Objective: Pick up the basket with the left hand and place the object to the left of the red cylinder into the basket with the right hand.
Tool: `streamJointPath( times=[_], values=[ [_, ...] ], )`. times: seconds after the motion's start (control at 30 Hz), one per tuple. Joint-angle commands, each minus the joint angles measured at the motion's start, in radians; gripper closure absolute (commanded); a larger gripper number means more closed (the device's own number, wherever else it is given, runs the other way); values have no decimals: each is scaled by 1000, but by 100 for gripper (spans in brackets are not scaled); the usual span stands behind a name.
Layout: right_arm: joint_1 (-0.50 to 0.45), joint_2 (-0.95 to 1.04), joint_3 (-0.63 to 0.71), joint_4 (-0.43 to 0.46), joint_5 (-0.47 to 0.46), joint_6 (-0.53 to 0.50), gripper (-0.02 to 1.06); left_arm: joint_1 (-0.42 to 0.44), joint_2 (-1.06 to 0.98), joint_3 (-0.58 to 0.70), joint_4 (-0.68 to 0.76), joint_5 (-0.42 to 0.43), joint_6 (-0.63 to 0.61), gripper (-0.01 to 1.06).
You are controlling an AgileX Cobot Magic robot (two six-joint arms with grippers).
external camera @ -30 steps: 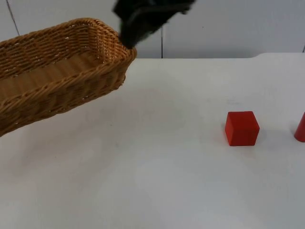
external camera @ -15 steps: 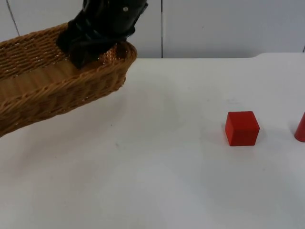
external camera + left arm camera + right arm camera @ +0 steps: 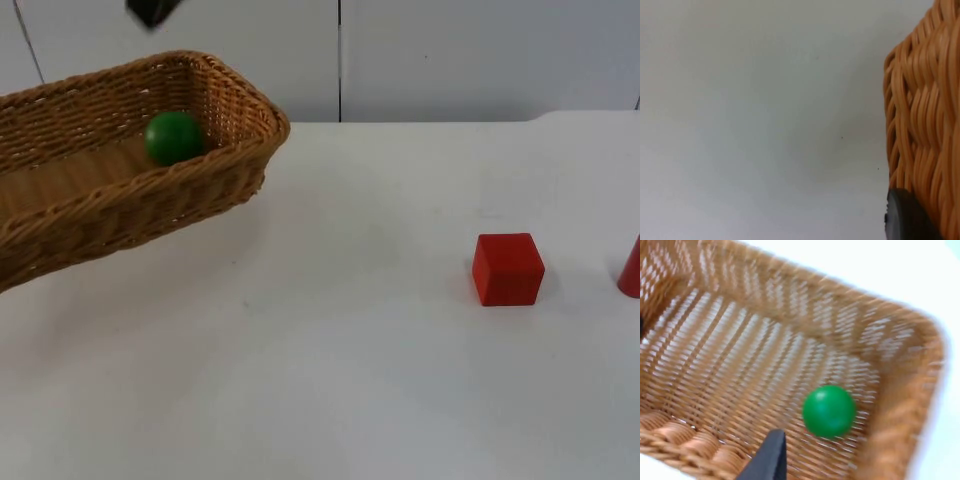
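Wicker basket (image 3: pixel 120 170) is held tilted off the white table (image 3: pixel 350 380) at the left of the top view, its near end raised. A green ball (image 3: pixel 174 138) lies inside it on the woven floor, close to the right end wall; the right wrist view confirms the ball (image 3: pixel 829 411) resting on the weave near a corner of the basket (image 3: pixel 715 365).

Left gripper: one black fingertip (image 3: pixel 905 217) sits pressed against the basket's outer wall (image 3: pixel 925 125), with bare table surface (image 3: pixel 765 125) beside it — it has hold of the basket.

Right gripper (image 3: pixel 152 11): a dark portion is seen above the basket against the grey partition wall (image 3: pixel 480 60), clear of the ball. Its jaws stand wide apart; one fingertip (image 3: pixel 767 460) shows over the basket interior, holding nothing.

Other items — a red cube (image 3: pixel 508 268) stands on the table well apart from the basket, and a red cylinder (image 3: pixel 630 268) stands near it at the right edge, cut off by the frame. Nothing lies between cube and basket.
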State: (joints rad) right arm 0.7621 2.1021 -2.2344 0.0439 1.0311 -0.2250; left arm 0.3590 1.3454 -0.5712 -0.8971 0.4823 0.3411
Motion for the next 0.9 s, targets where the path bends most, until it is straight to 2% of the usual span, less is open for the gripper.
streamJointPath(
  times=[0.0,0.1,0.13,0.3,0.33,0.5,0.53,0.67,0.87],
  values=[
    [-2,-70,12,-44,21,28,-1,3,-8,-2,-8,0,-7,105],
    [-2,-233,153,-44,-10,34,-1,3,-8,-2,-8,0,-5,105],
    [-2,-233,153,-44,-10,34,-1,3,-8,-2,-8,0,-5,105],
    [-2,-496,499,-44,-91,53,-1,3,-8,-2,10,-2,-5,105],
    [-2,-496,499,-44,-91,53,-1,3,-8,-2,10,-2,-5,105],
    [-2,-737,813,-44,-116,64,-1,3,-8,-2,30,0,-5,105],
    [-2,-737,813,-44,-116,64,-1,3,-8,-2,30,0,-5,105],
    [-2,-905,1025,-44,-174,79,-1,3,-8,-2,30,1,-5,105],
    [-2,-1050,1174,-44,-208,99,-1,1,-8,-2,41,8,1,105]
  ],
)
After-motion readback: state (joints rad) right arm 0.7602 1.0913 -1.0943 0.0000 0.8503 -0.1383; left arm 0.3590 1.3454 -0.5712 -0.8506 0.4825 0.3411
